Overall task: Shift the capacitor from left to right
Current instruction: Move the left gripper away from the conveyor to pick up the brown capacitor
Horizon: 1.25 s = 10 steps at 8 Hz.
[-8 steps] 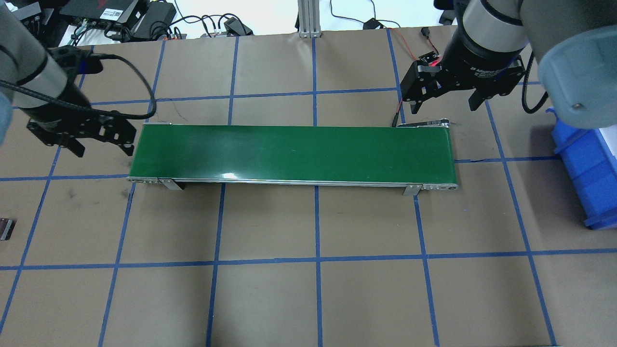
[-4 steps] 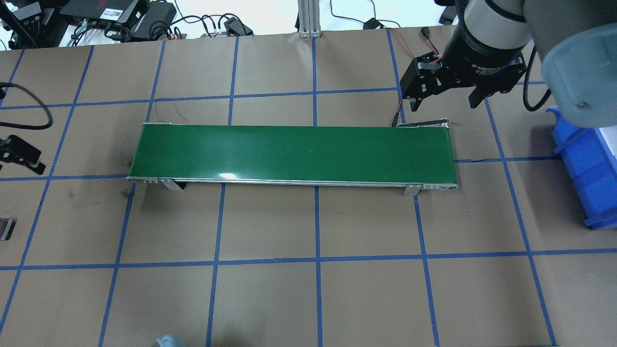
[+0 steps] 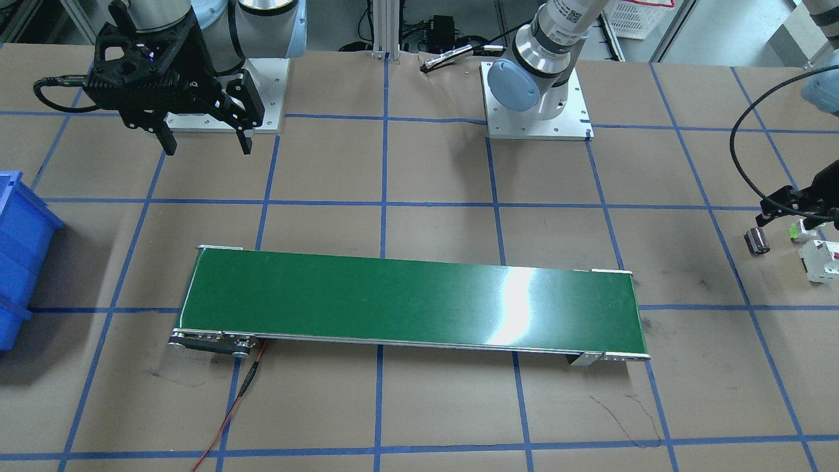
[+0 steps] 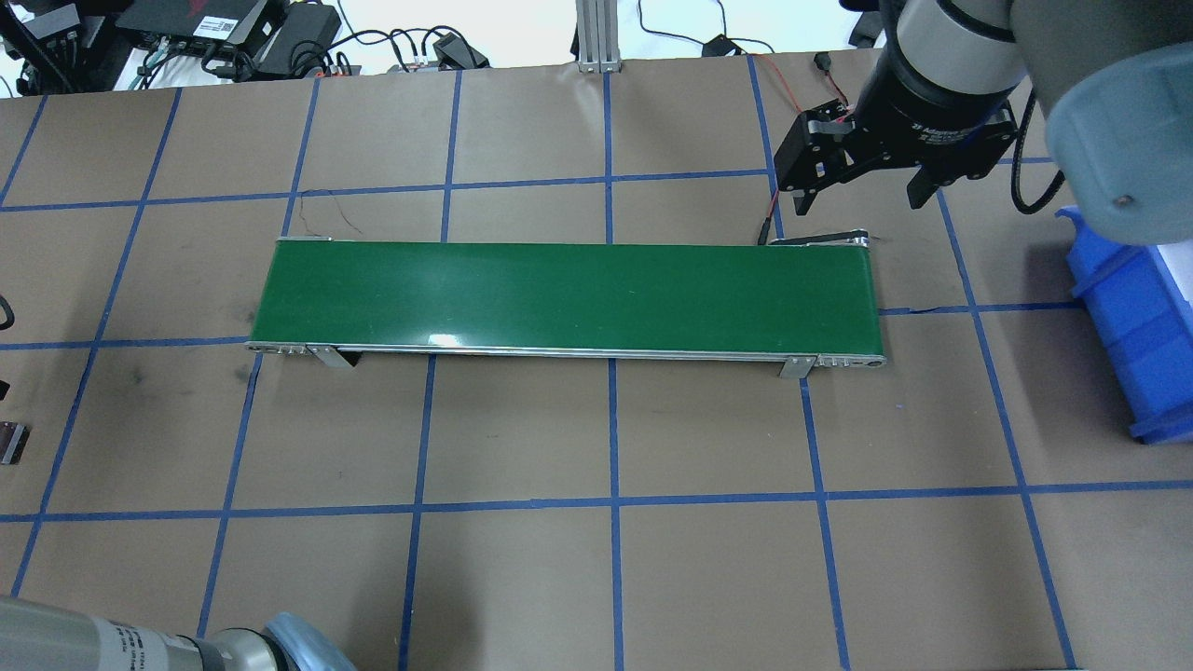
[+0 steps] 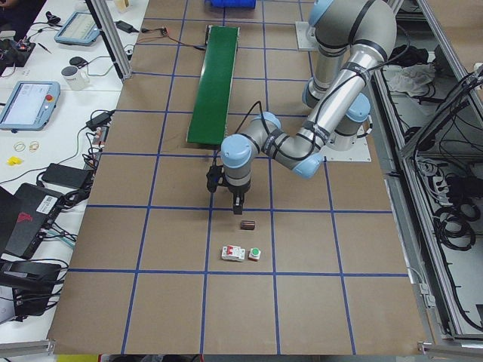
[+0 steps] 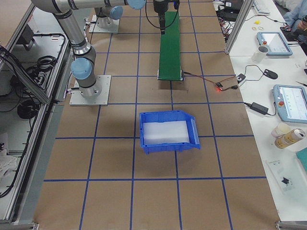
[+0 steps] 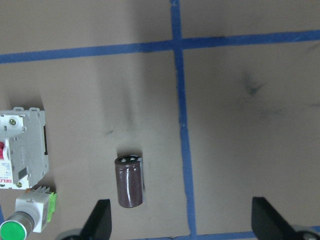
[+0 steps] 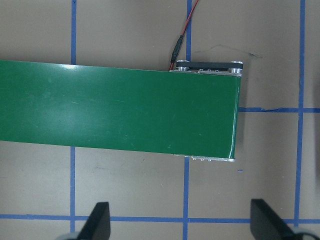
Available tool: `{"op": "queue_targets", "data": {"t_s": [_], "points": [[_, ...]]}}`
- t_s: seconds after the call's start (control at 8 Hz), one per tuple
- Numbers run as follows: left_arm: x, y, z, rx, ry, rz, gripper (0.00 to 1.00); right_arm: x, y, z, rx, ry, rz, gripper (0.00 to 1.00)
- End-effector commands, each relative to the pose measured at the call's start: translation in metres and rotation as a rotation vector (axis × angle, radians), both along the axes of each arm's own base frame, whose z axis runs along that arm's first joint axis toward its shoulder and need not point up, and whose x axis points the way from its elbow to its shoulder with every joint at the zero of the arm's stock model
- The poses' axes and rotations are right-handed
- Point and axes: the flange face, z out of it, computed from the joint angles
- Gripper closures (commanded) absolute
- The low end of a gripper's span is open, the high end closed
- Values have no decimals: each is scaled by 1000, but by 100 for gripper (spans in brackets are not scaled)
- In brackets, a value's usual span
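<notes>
The capacitor (image 7: pixel 130 181), a small dark brown cylinder with a shiny end, lies on its side on the brown table at the robot's far left. It also shows in the front view (image 3: pixel 758 240), the left side view (image 5: pixel 247 225) and at the overhead view's left edge (image 4: pixel 9 442). My left gripper (image 7: pixel 182 225) hovers open and empty over it; the capacitor lies just inside one fingertip (image 7: pixel 102 220). My right gripper (image 4: pixel 862 191) is open and empty above the table behind the green conveyor belt's (image 4: pixel 569 296) right end.
A white switch with red marks (image 7: pixel 22 150) and a green-capped button (image 7: pixel 25 220) lie close beside the capacitor. A blue bin (image 4: pixel 1137 317) stands at the table's right end. A red wire (image 8: pixel 182 35) runs from the belt's right end.
My left arm has swung left and out of the overhead view; its elbow now shows at that view's bottom left. The right gripper has barely moved.
</notes>
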Motion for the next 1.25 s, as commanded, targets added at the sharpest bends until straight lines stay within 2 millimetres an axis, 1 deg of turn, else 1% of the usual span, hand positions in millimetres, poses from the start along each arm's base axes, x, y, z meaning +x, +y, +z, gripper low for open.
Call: {"op": "queue_targets", "data": {"t_s": [0.0,0.25,0.38,0.5,0.62,0.75,0.88,1.0,1.12], "points": [[50,23,-58,35,52,39,0,0,-2,-4,6,-3,6,0],[50,26,-74,50,72,46,0,0,-2,-3,6,2,7,0],[56,26,-83,78,54,37,0,-1,1,-1,10,13,11,0],[58,28,-94,104,43,37,0,0,1,-1,9,-1,11,0],[59,28,-101,108,50,46,0,1,2,-1,9,-2,11,0],[59,27,-110,116,65,48,6,2,2,-1,9,-2,13,0],[60,27,-113,118,67,49,25,2,2,-1,9,-3,11,0],[60,27,-113,118,67,49,59,2,2,-2,12,-1,14,0],[61,25,-112,117,65,48,90,2,2,-2,10,-1,14,0]]}}
